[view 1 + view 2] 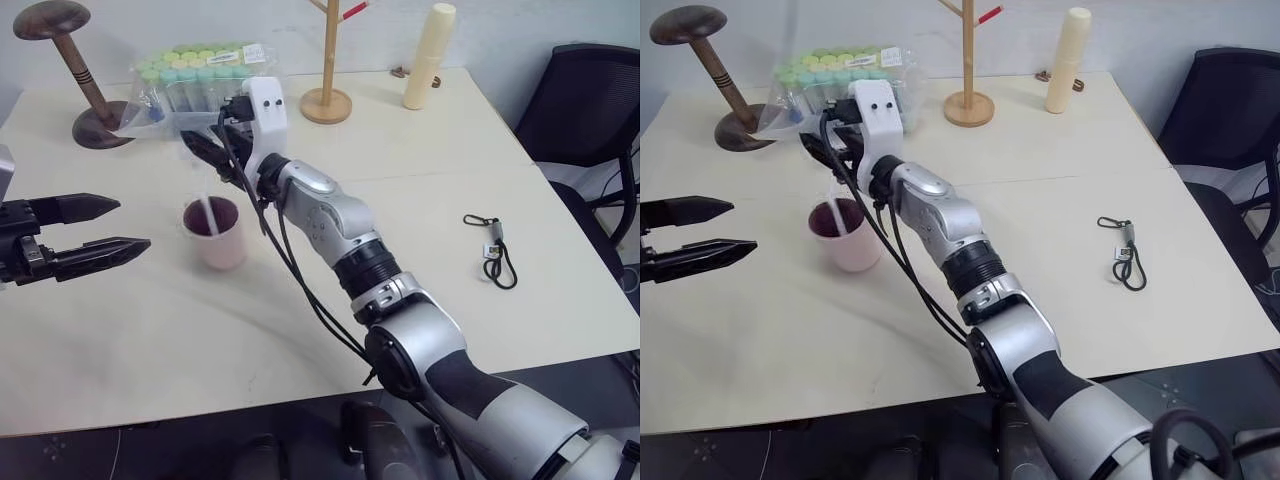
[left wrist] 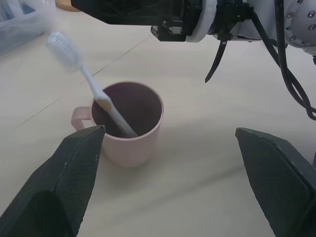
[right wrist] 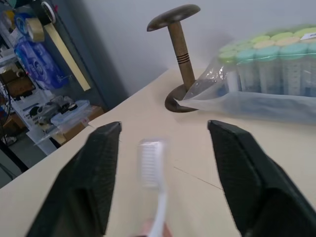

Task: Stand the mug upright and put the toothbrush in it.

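The pale pink mug point(image 1: 218, 240) stands upright on the cream table point(image 1: 420, 230), handle to its far side. The white toothbrush point(image 2: 94, 86) leans inside the mug with its bristled head sticking up past the rim. My right gripper point(image 1: 212, 152) hovers just above and behind the mug, open; in the right wrist view the brush head point(image 3: 150, 163) rises between the spread fingers without touching them. My left gripper point(image 1: 130, 225) is level to the left of the mug, open and holding nothing.
Along the back of the table stand a dark wooden hat stand point(image 1: 75, 60), a bag of capped tubes point(image 1: 200, 75), a wooden branch stand point(image 1: 328, 70) and a tall cream cylinder point(image 1: 428, 55). A black looped cord point(image 1: 495, 255) lies at the right. A black chair point(image 1: 590, 100) is beyond the right edge.
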`<state>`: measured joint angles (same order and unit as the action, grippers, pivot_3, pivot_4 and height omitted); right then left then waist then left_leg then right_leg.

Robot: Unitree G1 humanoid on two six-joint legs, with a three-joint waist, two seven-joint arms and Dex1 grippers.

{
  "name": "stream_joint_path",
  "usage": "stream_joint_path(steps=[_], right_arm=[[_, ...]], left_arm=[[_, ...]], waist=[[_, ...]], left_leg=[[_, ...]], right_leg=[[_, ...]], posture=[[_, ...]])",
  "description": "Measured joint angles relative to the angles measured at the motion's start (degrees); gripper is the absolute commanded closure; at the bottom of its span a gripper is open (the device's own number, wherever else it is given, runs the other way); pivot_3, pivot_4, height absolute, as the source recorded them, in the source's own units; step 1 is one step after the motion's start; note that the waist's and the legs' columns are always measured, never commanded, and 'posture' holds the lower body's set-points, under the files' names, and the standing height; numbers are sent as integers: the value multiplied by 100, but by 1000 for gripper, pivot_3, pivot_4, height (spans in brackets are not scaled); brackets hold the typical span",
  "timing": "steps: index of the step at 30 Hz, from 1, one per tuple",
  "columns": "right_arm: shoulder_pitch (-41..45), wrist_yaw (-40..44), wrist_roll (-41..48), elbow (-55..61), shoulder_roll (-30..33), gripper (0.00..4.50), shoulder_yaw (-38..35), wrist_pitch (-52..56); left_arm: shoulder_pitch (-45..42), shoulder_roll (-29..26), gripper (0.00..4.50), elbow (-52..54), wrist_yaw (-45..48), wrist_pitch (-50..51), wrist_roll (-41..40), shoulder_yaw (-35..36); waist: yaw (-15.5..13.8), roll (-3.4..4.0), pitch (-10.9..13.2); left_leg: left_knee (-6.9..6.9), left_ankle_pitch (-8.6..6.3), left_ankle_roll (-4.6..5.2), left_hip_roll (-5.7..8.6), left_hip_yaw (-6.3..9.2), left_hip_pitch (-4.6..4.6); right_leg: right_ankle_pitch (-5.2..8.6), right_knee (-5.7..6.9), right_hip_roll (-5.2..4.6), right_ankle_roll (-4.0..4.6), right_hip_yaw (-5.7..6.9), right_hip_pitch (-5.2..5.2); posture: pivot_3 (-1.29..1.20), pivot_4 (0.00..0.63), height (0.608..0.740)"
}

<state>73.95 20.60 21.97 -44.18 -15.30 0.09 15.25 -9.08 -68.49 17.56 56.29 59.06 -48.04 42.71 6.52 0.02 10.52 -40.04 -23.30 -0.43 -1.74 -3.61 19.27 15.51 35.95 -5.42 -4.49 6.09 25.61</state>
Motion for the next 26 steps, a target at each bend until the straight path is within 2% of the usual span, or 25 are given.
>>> stream_joint_path(steps=[2, 5, 7, 9, 11, 15, 18, 21, 26], right_arm=[[-79, 8, -4, 190, 21, 21, 117, 51], [-460, 300, -60, 952, 159, 21, 504, 226], [-1026, 785, -3, 1943, 474, 21, 767, 607], [-1367, 1385, 164, 2624, 1113, 21, 1006, 1174], [-1588, 2184, 373, 3371, 2346, 21, 1069, 1880], [-1815, 3551, 725, 4205, 4145, 21, 1024, 2652], [-1987, 4307, 836, 4363, 5095, 21, 944, 2851], [-2052, 4647, 872, 4363, 5507, 21, 817, 2926], [-2089, 4732, 899, 4424, 5577, 21, 732, 3024]], left_arm=[[-6, 9, 13, -4, -10, -28, 1, -13], [-16, 23, 13, -16, -13, -63, 1, -71], [50, 28, 13, -29, 31, -133, 26, -92], [154, 29, 13, -43, 123, -243, 102, -105], [360, 27, 13, -163, 273, -399, 240, -91], [565, -14, 13, -534, 573, -674, 528, -3], [715, -156, 13, -744, 846, -927, 773, 136], [736, -209, 13, -865, 1030, -1107, 902, 186], [744, -209, 13, -929, 1225, -1226, 1006, 187]], waist=[[-2, 0, 0], [-22, -1, 0], [-49, -4, -2], [-118, -2, -1], [-238, -2, 0], [-343, -6, 0], [-352, -7, 1], [-337, -5, 2], [-362, -6, 2]], left_leg=[[0, 0, 0, 0, 2, 0], [-1, 0, 0, 1, 4, 2], [-1, -1, 1, 0, 8, 2], [-4, -2, 4, 2, 9, 6], [-14, -5, 13, 4, 5, 11], [-13, -6, 14, 5, -19, 6], [-9, -6, 13, -1, -37, -4], [-7, -6, 13, -2, -50, -8], [-8, -6, 13, 0, -51, -3]], right_leg=[[0, 0, -1, 0, -1, 0], [0, 2, -5, 0, -3, 0], [0, 3, -8, 0, -1, -2], [0, -2, -10, -1, 2, -1], [-1, -5, -15, -2, 7, -2], [-2, -21, -1, -4, 22, -1], [-1, -19, 2, -4, 22, 0], [-2, -11, 1, -4, 14, 5], [-2, -11, -5, -4, 15, 10]], posture=[[0, 150, 740], [0, 150, 740], [0, 150, 740], [0, 150, 740], [0, 150, 740], [0, 150, 740], [0, 150, 740], [0, 150, 740], [0, 150, 740]])
